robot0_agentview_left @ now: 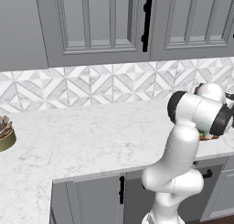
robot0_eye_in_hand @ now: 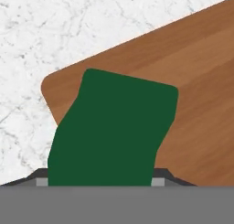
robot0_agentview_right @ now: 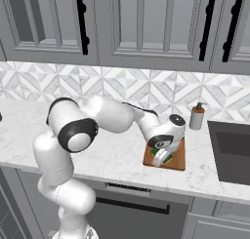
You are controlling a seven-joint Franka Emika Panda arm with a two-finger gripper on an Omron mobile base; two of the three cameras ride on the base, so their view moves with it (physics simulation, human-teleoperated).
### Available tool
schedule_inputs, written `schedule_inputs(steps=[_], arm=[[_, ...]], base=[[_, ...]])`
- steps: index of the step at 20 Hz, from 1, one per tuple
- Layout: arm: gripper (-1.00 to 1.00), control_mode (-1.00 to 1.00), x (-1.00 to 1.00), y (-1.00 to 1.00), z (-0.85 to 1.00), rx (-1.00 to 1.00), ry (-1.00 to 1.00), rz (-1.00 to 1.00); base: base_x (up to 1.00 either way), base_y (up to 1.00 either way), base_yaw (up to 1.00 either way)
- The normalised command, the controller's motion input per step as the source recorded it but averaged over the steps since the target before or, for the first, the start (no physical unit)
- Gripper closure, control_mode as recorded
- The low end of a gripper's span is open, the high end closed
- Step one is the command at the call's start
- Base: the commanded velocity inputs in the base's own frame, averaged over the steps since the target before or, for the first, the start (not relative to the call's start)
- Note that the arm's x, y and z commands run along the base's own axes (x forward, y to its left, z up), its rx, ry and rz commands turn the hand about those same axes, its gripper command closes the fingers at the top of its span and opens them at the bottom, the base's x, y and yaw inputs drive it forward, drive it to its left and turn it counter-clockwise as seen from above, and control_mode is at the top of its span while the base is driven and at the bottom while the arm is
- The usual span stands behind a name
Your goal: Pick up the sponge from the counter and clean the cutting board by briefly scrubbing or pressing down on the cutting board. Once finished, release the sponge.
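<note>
Holding sponge (robot0_eye_in_hand: 112, 131) over cutting board (robot0_eye_in_hand: 201, 95), gripper (robot0_agentview_right: 161, 157) closed

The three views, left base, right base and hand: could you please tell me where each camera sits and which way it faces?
Left base view: behind the arm's left, facing the white marble counter and backsplash; white arm lower right.
Right base view: behind its right, facing the reddish-brown wooden cutting board, soap dispenser and sink; the gripper holds the sponge.
Hand view: on the hand, looking down at the dark green sponge over the board.
Right base and hand views share board and sponge.
</note>
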Motion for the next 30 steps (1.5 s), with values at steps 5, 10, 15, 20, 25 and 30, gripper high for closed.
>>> schedule_inputs(steps=[5,10,15,20,25,30], arm=[[1.0,-1.0,-0.2,1.0,0.0,-0.6,-0.2,0.22],[1.0,-1.0,0.03,0.33,-0.05,-0.21,-0.02,0.11],[1.0,-1.0,0.2,-0.41,-0.11,0.07,0.03,0.08],[1.0,-1.0,0.34,-0.62,0.0,0.24,0.07,0.14],[1.0,-1.0,0.12,-0.22,0.07,0.2,0.03,0.26],[1.0,-1.0,0.17,0.79,0.5,0.0,0.1,0.52]], base=[[0.0,0.0,0.0],[0.0,0.0,0.0],[0.0,0.0,0.0],[0.0,0.0,0.0],[0.0,0.0,0.0],[0.0,0.0,0.0]])
